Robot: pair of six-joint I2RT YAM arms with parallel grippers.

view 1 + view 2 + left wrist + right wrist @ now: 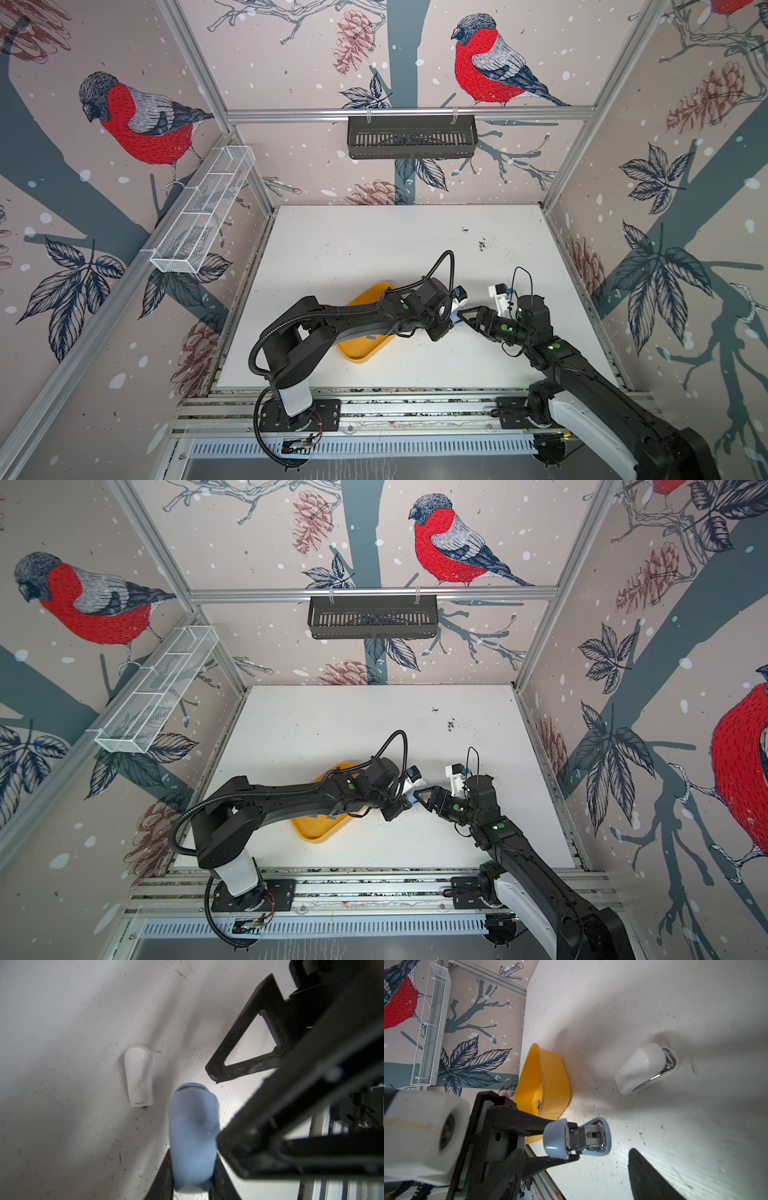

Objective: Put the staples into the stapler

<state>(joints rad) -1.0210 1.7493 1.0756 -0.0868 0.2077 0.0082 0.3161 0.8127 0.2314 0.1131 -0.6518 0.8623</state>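
The left end effector (560,1141) is clamped on the small light-blue plastic stapler (193,1126) and holds it above the white desk (353,249), near the middle and toward the front edge. The stapler stands hinged open, with its metal magazine exposed toward the right wrist view. The right end effector (466,318) sits just beside the stapler with its jaws spread and nothing between them. What appears to be a short grey strip of staples (538,1103) lies inside the yellow plastic tray (556,1076), left of the middle near the front edge. A second, white plastic stapler (641,1066) lies on the desk, apart from the tray. The step in hand is judged to be the handover of the stapler from the left end effector to the right one; no strip is loaded yet. The next move calls for the right end effector to close on the stapler and the left one to let go of it.
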